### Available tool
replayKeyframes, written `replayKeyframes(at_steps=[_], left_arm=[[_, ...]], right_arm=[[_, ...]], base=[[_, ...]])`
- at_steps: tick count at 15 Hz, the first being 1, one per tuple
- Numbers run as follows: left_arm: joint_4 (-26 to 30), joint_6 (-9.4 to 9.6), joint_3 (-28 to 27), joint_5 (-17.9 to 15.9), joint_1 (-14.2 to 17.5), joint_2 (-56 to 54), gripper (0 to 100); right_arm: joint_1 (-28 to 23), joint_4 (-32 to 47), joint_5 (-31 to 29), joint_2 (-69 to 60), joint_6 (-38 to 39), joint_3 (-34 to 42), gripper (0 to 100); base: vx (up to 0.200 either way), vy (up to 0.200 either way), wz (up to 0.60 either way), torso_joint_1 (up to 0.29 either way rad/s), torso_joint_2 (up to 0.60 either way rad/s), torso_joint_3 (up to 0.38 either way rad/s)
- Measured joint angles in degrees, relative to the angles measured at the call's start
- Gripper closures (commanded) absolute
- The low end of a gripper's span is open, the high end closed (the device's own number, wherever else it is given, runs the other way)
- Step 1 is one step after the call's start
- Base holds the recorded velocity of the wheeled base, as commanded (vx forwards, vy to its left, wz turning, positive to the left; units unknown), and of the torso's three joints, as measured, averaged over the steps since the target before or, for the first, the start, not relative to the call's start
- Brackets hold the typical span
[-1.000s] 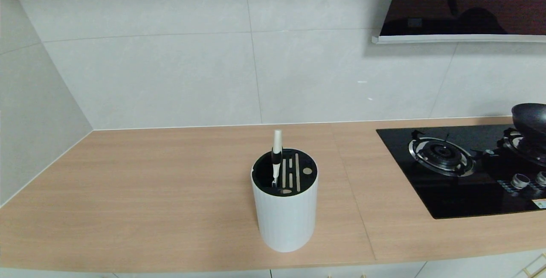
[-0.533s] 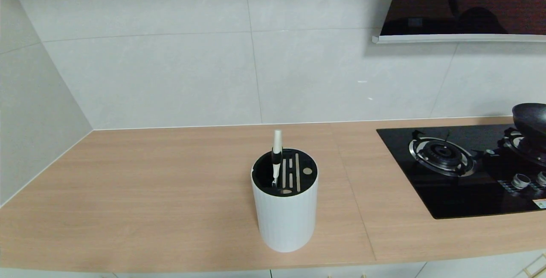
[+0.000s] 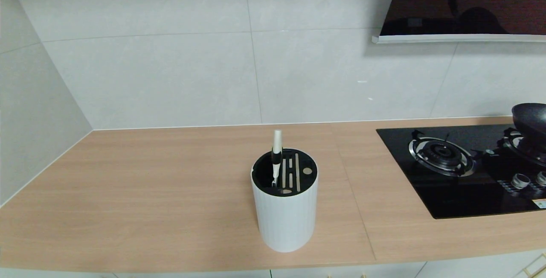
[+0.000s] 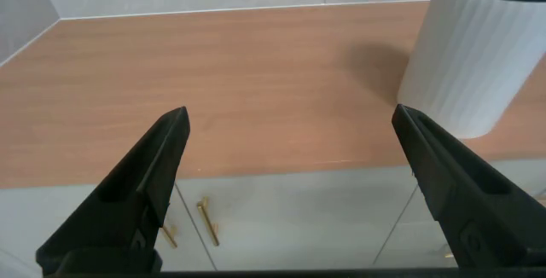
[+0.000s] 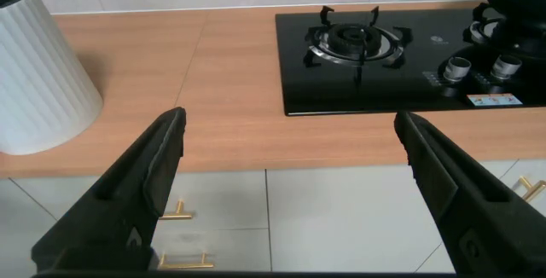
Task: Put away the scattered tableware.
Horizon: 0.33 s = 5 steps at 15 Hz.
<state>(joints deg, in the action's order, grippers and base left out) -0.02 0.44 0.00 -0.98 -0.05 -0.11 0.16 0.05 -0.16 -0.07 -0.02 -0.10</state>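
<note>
Your left gripper (image 4: pixel 289 116) and right gripper (image 5: pixel 288 118) are both wide open, empty, back off the counter (image 3: pixel 149 192) edge. Ahead, between them, stands the holder (image 3: pixel 285 214) with a utensil (image 3: pixel 276 154) upright in its slot; probably nothing remains to collect.

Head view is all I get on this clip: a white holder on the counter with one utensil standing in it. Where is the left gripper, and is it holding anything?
Observer: The left gripper is open and empty, held off the front edge of the counter, with the white holder farther in.
Operator: And the right one?
Observer: The right gripper is open and empty, also off the front edge, facing the stove.
Operator: Anything below the counter?
Observer: Cabinet doors with gold handles.
</note>
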Motion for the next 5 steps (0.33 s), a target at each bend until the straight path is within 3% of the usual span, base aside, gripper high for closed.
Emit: replayKeyframes(at_steps=[5], left_arm=[[-0.02,0.0,0.0,0.0,0.0,0.0,0]], right_arm=[[0.0,0.09,0.21,0.02,-0.05,0.02,0]], base=[[0.0,0.0,0.0,0.0,0.0,0.0]])
